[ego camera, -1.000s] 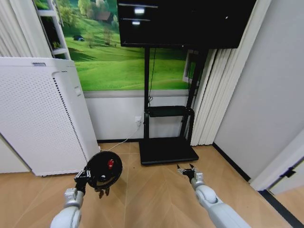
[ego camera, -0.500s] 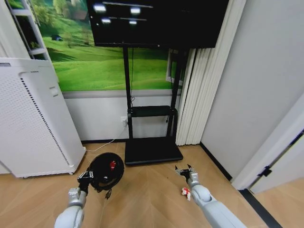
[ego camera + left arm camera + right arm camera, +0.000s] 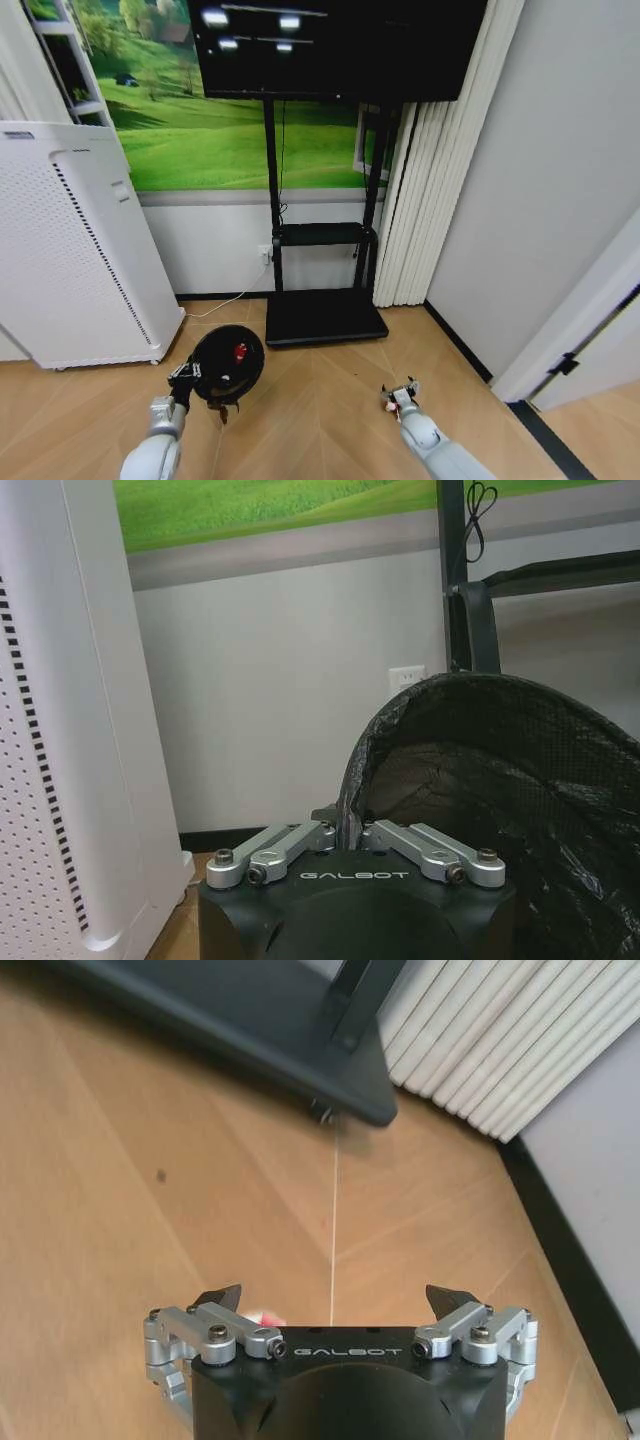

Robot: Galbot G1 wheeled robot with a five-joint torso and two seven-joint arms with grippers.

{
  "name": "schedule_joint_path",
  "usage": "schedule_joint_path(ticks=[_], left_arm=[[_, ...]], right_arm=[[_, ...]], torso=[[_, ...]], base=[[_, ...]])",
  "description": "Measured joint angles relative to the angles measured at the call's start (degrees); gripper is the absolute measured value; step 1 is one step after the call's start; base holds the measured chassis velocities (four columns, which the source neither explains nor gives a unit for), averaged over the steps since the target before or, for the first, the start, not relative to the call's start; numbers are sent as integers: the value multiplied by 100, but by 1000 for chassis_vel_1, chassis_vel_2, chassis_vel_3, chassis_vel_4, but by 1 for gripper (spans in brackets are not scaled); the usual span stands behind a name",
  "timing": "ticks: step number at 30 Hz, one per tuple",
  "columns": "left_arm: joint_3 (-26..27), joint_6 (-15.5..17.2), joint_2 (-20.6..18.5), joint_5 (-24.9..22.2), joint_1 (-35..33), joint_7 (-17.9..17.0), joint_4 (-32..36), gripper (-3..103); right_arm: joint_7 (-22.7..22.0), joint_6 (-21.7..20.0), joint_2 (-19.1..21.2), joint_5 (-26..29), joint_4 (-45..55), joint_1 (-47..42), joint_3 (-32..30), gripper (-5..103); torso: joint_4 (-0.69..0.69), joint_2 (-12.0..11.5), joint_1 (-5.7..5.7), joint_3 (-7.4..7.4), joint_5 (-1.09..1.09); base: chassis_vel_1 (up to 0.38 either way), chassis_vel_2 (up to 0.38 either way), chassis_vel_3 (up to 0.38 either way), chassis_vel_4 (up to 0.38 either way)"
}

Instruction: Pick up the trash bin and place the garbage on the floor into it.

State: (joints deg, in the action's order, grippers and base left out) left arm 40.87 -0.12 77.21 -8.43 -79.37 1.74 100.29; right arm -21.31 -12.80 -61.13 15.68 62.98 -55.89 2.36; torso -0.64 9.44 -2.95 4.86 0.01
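Observation:
The trash bin (image 3: 226,366) is a small black mesh wastebasket, tipped so its mouth faces me, and a red piece of garbage (image 3: 240,351) lies inside it. My left gripper (image 3: 190,375) is shut on the bin's rim; the left wrist view shows the fingers (image 3: 285,842) pinching the mesh edge of the trash bin (image 3: 500,780). My right gripper (image 3: 400,392) hangs open low over the wooden floor. A red-and-white scrap (image 3: 388,405) lies just beneath it. The right wrist view shows the open right gripper (image 3: 335,1297) with the scrap (image 3: 263,1317) peeking out near one finger.
A tall white perforated appliance (image 3: 70,250) stands at the left wall. The black TV stand base (image 3: 325,318) lies ahead on the floor, close to my right gripper in the right wrist view (image 3: 250,1030). White curtain folds (image 3: 420,200) and a wall with a door frame (image 3: 560,350) close the right side.
The head view swung right, then slightly back. My right gripper has dropped lower over the red-and-white scrap. The left gripper still holds the bin.

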Motion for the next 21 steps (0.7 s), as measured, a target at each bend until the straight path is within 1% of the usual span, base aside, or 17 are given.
schedule_joint_path(ticks=[4, 8, 11, 12, 14, 15, 17, 21], left_arm=[[-18, -29, -7, -22, 49, 6, -89, 4], [-28, -47, -19, -33, 68, 12, -138, 4], [-37, -69, -29, -42, 107, 15, -197, 4], [-37, -69, -29, -42, 107, 15, -197, 4], [-47, -82, -14, -38, 107, 16, -211, 4], [-47, -82, -14, -38, 107, 16, -211, 4], [-52, -102, 9, -24, 88, 21, -220, 4], [-53, -129, 20, -2, 63, 21, -236, 4]], right_arm=[[-24, -20, -30, -19, -185, -37, 186, 100], [-38, -32, -141, -21, -311, 4, 260, 100], [-41, -32, -394, -43, -617, 223, 411, 100], [-41, -32, -394, -43, -617, 223, 411, 100], [-43, -16, -596, -129, -878, 384, 458, 100], [-43, -16, -596, -129, -878, 384, 458, 100], [-46, 20, -815, -234, -1225, 578, 488, 100], [-68, -28, -928, -347, -1501, 694, 498, 100]], torso=[[-1, 0, 0, 0, -2], [2, 0, 0, 0, -1], [2, 0, 0, 0, -1], [2, 0, 0, 0, -1], [1, 0, 0, 0, -2], [1, 0, 0, 0, -2], [3, 0, 0, 0, -1], [2, 0, 0, 0, -2]], base=[[0, 0, 0, 0], [0, 0, 0, 0], [0, 0, 0, 0], [0, 0, 0, 0], [0, 0, 0, 0], [0, 0, 0, 0], [0, 0, 0, 0], [0, 0, 0, 0]])
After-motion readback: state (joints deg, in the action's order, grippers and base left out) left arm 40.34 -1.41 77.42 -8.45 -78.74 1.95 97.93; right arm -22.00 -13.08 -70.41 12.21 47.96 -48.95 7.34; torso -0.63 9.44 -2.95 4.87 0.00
